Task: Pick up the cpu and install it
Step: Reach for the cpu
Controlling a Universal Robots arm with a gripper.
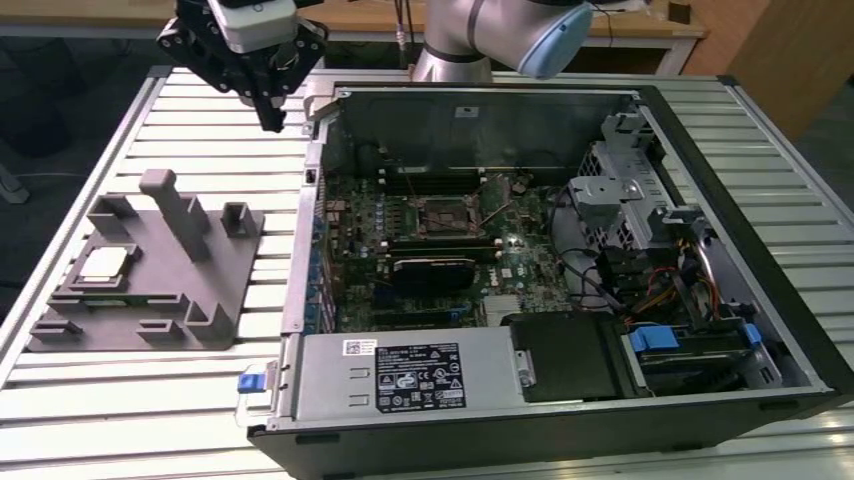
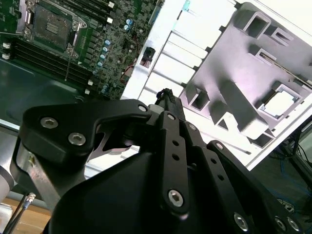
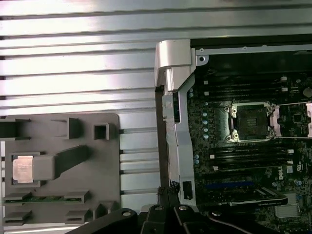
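Gripper: the gripper (image 1: 274, 120) hangs in the upper left of the exterior view, over the table and just beside the far corner of the computer case. Its fingers meet in one narrow tip and nothing is between them. The second wrist view (image 2: 165, 95) shows the same.

Cpu: the cpu (image 1: 104, 263) lies flat in a square recess of the grey fixture, at the exterior view's left at middle height, with its pale top up. It is well apart from the gripper. It is also seen in both wrist views (image 2: 282, 103) (image 3: 23, 169).

Grey fixture: the grey fixture (image 1: 200, 295) has several upright posts. It stands on the table near the case, on the exterior view's left.

Computer case: the computer case (image 1: 467, 135) lies open on its side and takes up the centre and right of the exterior view.

Socket: the socket (image 1: 447, 213) sits on the green board near the centre of the frame. It has a metal frame around a dark square middle (image 3: 251, 122).

Table: the table (image 1: 174, 400) is made of long metal slats.

Arm: the arm (image 1: 467, 40) comes in at the top centre of the exterior view.
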